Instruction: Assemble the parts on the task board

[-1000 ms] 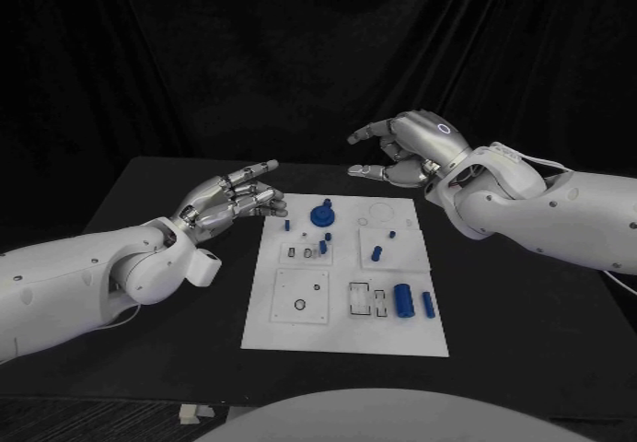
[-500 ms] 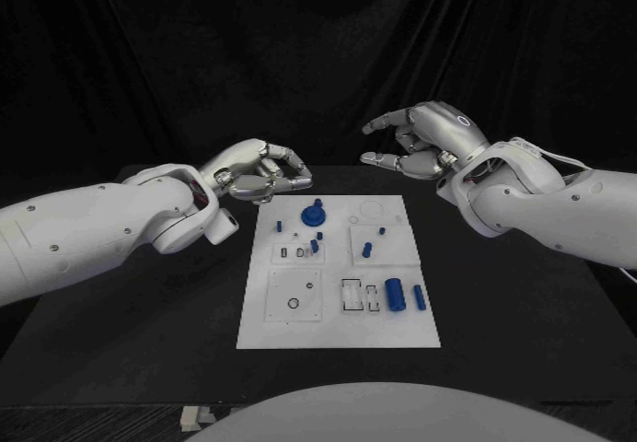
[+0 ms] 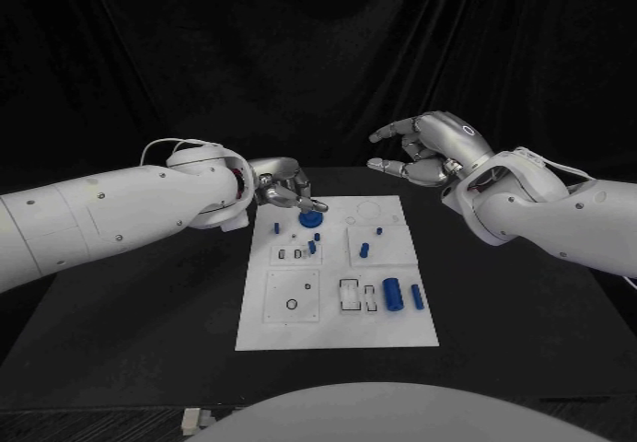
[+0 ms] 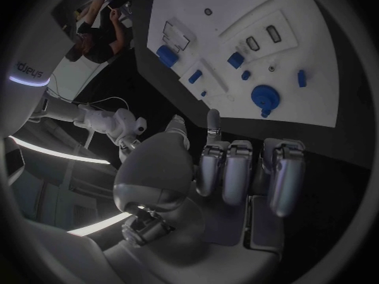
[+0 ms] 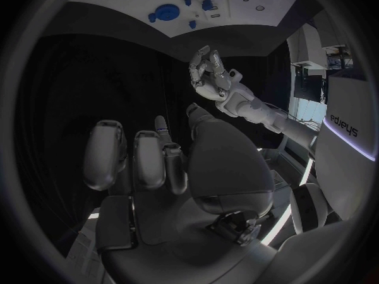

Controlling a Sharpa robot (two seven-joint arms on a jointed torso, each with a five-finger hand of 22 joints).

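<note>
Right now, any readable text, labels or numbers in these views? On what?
"sharpa", turned and only seemingly so: white panel, left wrist view.
"sharpa", turned likewise: white panel, right wrist view.
Task board: no readable markings.

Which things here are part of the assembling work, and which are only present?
Part of the job:
task board
round blue part
large blue cylinder
slim blue cylinder
left hand
right hand

Only present:
black table
black curtain
</note>
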